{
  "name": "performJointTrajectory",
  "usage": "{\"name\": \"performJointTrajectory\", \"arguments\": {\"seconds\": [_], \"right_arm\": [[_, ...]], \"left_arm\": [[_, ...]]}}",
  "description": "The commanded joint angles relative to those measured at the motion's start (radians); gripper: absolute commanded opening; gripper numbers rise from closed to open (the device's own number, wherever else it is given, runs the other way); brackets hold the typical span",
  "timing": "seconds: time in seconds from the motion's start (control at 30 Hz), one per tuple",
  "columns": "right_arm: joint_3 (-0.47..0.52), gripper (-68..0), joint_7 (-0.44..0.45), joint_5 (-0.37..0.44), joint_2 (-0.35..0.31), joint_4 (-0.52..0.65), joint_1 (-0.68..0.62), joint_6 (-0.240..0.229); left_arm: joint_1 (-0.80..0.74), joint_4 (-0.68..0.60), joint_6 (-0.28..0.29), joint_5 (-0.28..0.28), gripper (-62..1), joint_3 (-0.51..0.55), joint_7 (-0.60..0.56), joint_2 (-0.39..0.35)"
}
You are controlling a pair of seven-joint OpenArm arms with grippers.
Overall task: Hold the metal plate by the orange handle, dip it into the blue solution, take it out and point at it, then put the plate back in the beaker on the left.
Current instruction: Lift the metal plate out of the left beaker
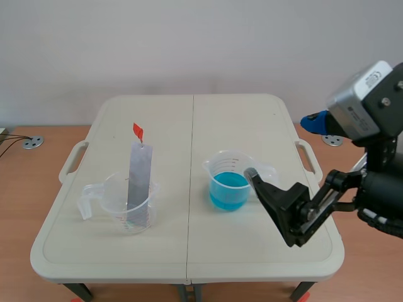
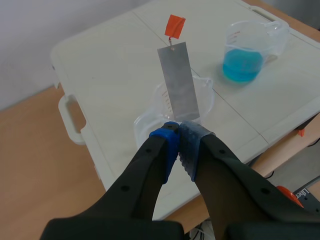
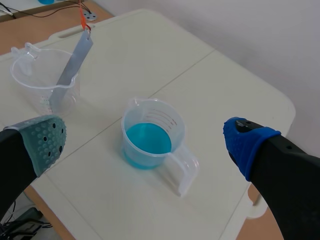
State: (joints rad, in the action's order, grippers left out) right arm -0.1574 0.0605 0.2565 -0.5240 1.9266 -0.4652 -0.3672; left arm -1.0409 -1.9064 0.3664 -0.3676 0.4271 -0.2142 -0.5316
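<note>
Left pincer: clenched on nothing, blue pad and grey-green pad pressed together.
Right pincer: released, fingers wide apart and holding nothing. Grey-green pad on one side, blue pad on the other.
Plate: just ahead of my left pincer, standing in the left beaker and leaning on its rim. Lower end is inside, upper end is well above the rim. Neither pincer has it.
Handle: orange tag on the plate's upper end, the end farthest from my left pincer. Untouched.
Left beaker: clear, on the counter, ahead of and below my left fingertips. The tips overlap its near rim in the wrist view; can't tell if they touch.
Blue beaker: clear and upright, ahead of my right pincer, in line with the gap between the fingers.
Solution: blue, in the lower part of that beaker.
Right fingertip vs blue beaker: in the scene view one tip sits just beside the beaker's grip. They don't touch.
Counter: pale, with a seam down the middle and one beaker on each side of it.
</note>
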Motion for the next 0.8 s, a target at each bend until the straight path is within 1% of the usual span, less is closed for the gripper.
{"name": "performJointTrajectory", "arguments": {"seconds": [0.0, 0.03, 0.07, 0.2, 0.3, 0.4, 0.5, 0.67, 0.77], "right_arm": [[-0.019, -1.2, -0.006, 0.008, -0.008, 0.003, 0.043, 0.000], [-0.039, -1.2, -0.013, 0.008, -0.008, -0.001, 0.066, 0.000], [-0.058, -1.2, -0.014, 0.008, -0.008, -0.007, 0.087, 0.000], [-0.133, -1.2, -0.014, 0.008, -0.006, -0.047, 0.168, 0.000], [-0.177, -1.2, -0.013, 0.008, 0.007, -0.097, 0.227, 0.000], [-0.205, -1.2, -0.012, 0.008, 0.021, -0.143, 0.278, 0.000], [-0.230, -1.2, -0.010, 0.008, 0.040, -0.187, 0.322, 0.000], [-0.282, -1.3, -0.006, 0.008, 0.087, -0.273, 0.406, -0.001], [-0.312, -1.3, -0.005, 0.004, 0.114, -0.322, 0.449, -0.023]], "left_arm": [[-0.023, -0.012, -0.004, -0.002, -57.8, 0.017, -0.023, 0.027], [-0.039, -0.012, -0.004, 0.000, -57.8, 0.029, -0.026, 0.039], [-0.052, -0.012, -0.004, 0.014, -57.7, 0.038, -0.029, 0.050], [-0.087, -0.010, -0.003, 0.111, -57.7, 0.058, -0.057, 0.100], [-0.106, -0.010, -0.003, 0.180, -57.8, 0.059, -0.060, 0.128], [-0.124, -0.008, -0.003, 0.229, -57.8, 0.059, -0.061, 0.142], [-0.151, -0.008, -0.005, 0.259, -57.8, 0.059, -0.078, 0.149], [-0.182, -0.006, -0.005, 0.261, -57.8, 0.064, -0.102, 0.149], [-0.180, -0.004, -0.006, 0.261, -57.8, 0.068, -0.105, 0.149]]}}
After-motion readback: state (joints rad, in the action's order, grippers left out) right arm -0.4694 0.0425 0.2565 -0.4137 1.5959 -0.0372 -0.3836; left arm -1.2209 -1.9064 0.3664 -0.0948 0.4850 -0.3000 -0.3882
